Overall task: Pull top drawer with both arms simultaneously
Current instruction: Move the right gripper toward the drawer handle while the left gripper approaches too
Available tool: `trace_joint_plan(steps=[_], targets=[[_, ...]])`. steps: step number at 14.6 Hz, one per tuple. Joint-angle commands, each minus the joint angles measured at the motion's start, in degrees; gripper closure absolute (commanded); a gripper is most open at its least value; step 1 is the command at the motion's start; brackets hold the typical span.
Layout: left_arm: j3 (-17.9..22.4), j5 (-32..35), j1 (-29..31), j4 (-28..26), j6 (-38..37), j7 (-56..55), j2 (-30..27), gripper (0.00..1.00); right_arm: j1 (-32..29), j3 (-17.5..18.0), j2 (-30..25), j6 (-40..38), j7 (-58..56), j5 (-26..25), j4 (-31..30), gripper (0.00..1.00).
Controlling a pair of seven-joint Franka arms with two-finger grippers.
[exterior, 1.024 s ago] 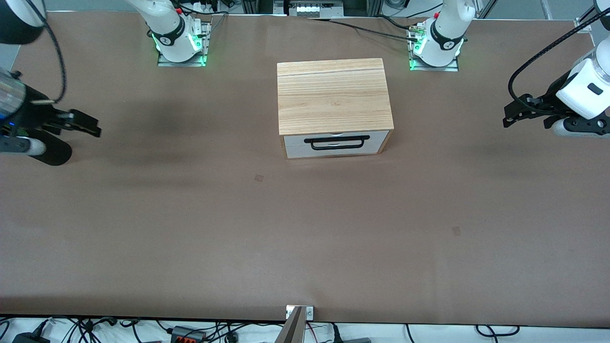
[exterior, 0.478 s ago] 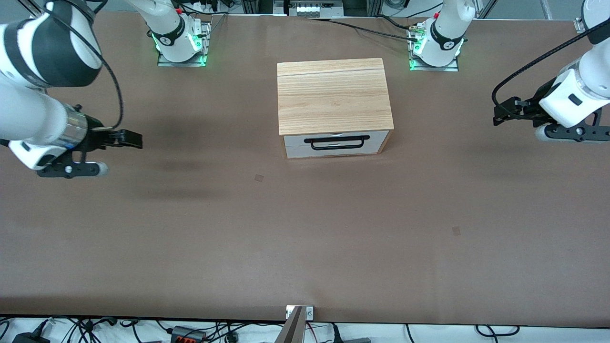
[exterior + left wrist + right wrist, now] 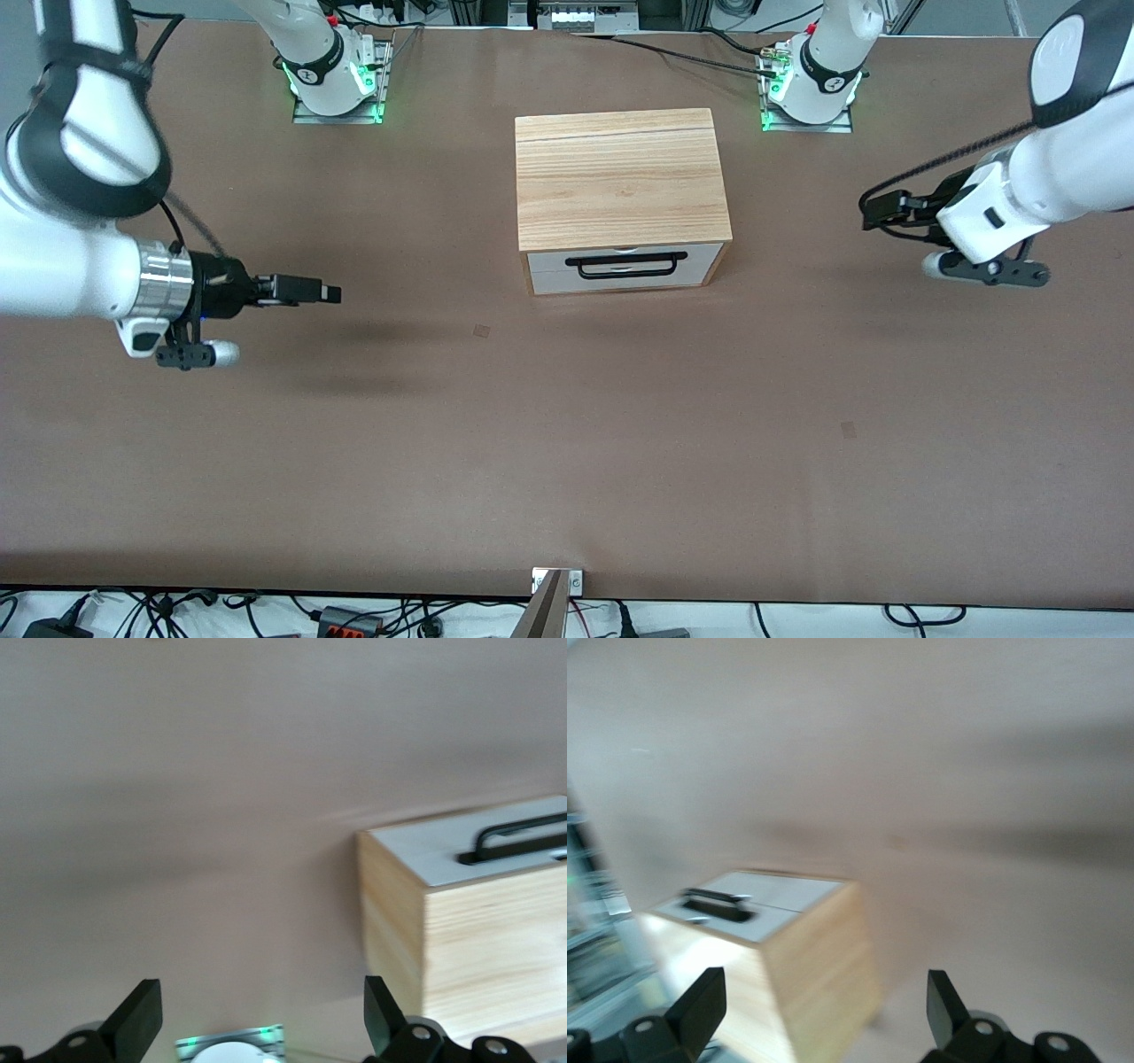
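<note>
Front view: top drawer (image 3: pixel 622 265) sits shut between both arms' spread jaws.

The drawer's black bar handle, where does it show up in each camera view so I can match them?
Front view: the black bar handle sits mid-picture, on the white drawer front below the wooden top.
Left wrist view: at the right edge, partly cut off.
Right wrist view: left of centre.
Shared landmark: the light-wood cabinet, in all three.
</note>
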Motion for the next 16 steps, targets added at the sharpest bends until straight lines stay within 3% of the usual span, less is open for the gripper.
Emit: trace_joint_plan(steps=[1,3,5,9,12,16], targets=[[0.05,-8.59,2.70,1.44,-0.65,5.52,4.33,0.00,-0.58,0.59,3.18,-1.57,-2.65,7.92,0.26,0.00],[0.05,-18.16,5.34,1.26,-0.65,7.19,7.49,0.00,-0.23,1.03,5.54,-0.70,-2.65,10.63,0.26,0.00],[0.13,-26.52,6.23,1.26,-0.12,11.40,11.00,0.00,0.39,1.39,9.23,-0.69,-3.26,21.84,0.35,0.00],[0.13,-41.82,8.42,0.74,0.76,20.63,17.60,0.00,7.93,1.39,11.00,5.97,-12.83,26.63,-0.53,0.00],[0.13,-52.02,8.43,0.91,0.85,25.11,22.43,0.00,13.46,1.39,13.02,12.72,-13.02,32.60,-1.57,0.00],[-0.04,-58.36,7.81,-0.31,0.76,29.95,27.71,0.00,18.05,1.39,14.07,19.07,-16.79,39.28,-3.78,0.00]])
